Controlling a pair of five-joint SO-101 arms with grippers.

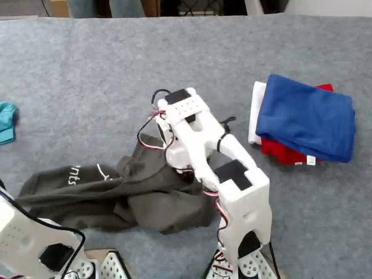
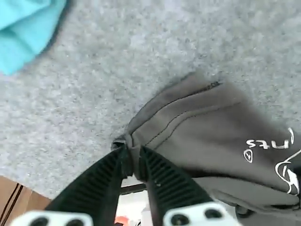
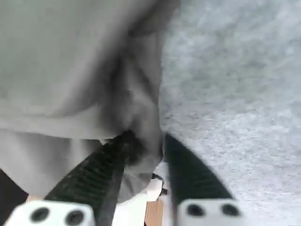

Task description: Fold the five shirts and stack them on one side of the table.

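Observation:
A dark grey shirt [image 1: 145, 192] with white print lies crumpled and stretched across the front of the grey felt table [image 1: 87, 70]. My left gripper [image 2: 131, 153] is shut on the grey shirt's [image 2: 211, 122] corner, close to the table's front edge. My right gripper [image 3: 146, 141] is slightly open around a bunched fold of the grey shirt [image 3: 70, 56] at its far end; its arm [image 1: 203, 145] reaches there from the front. A folded blue shirt [image 1: 305, 116] tops a red shirt [image 1: 279, 152] and a white shirt [image 1: 256, 110] at the right.
A teal shirt [image 1: 6, 122] lies at the far left edge, the teal shirt [image 2: 26, 28] a short way beyond the left gripper. The left arm's base [image 1: 35, 247] sits at the front left corner. The wooden table edge [image 2: 14, 205] lies just behind the left gripper.

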